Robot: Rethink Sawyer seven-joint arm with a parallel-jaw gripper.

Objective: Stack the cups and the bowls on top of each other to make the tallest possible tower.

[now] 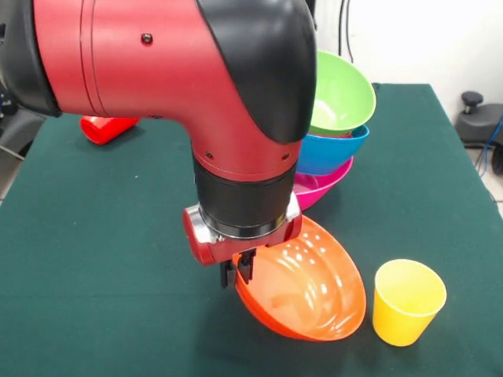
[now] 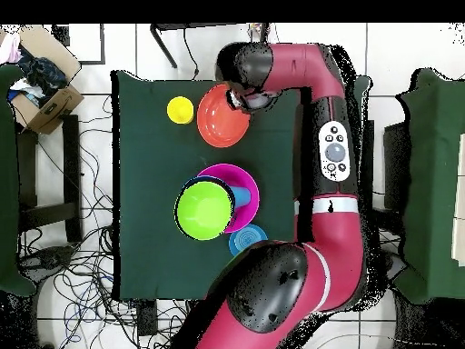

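Observation:
My gripper is shut on the left rim of the large orange bowl, which it holds tilted, its hollow facing the camera. Overhead, the gripper sits at the orange bowl's edge. The yellow cup stands upright just right of that bowl; it also shows overhead. The tower has the large pink bowl as base, a blue bowl in it and the green bowl tilted on top. A red cup lies on its side at the far left.
Overhead, a light blue round piece, a cup or a small bowl, stands beside the pink bowl near the arm's base. The green table cloth ends at edges on all sides. A cardboard box sits off the table.

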